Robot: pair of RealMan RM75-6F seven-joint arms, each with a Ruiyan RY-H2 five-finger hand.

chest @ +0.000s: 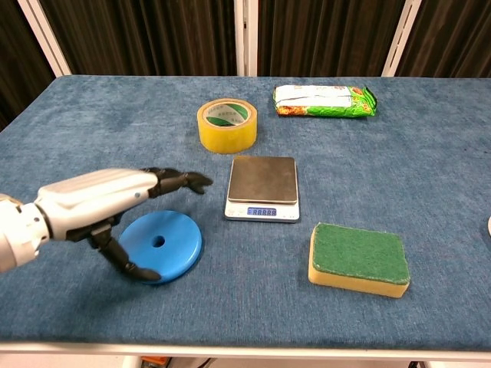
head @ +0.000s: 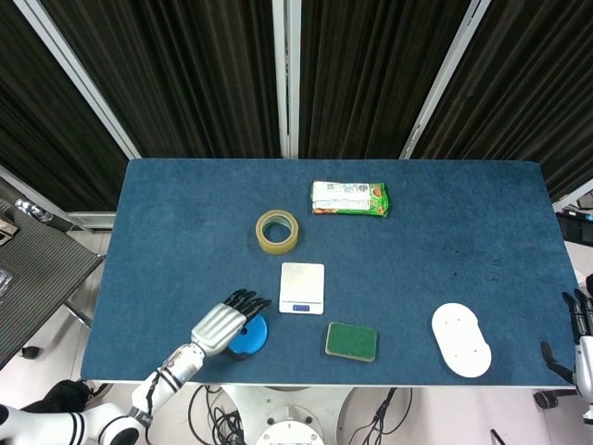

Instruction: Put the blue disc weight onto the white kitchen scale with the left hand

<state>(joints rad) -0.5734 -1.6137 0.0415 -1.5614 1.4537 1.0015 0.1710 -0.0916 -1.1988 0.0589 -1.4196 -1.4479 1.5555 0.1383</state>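
Note:
The blue disc weight [chest: 164,242] lies flat on the table, left of and nearer than the white kitchen scale [chest: 263,188]; its centre hole shows. In the head view the disc [head: 249,336] sits at the lower left of the scale [head: 302,287]. My left hand [chest: 107,196] hovers over the disc's left side with its fingers [chest: 181,182] stretched toward the scale and short of it. Its thumb hangs down by the disc's near-left edge. It holds nothing. The scale's plate is bare and its display is lit. My right hand [head: 580,336] hovers beside the table's right edge, fingers apart.
A roll of yellow tape [chest: 226,125] stands behind the scale and a green snack packet [chest: 323,100] lies further back. A green and yellow sponge [chest: 358,259] lies right of the scale. A white oval object [head: 460,339] lies at the front right.

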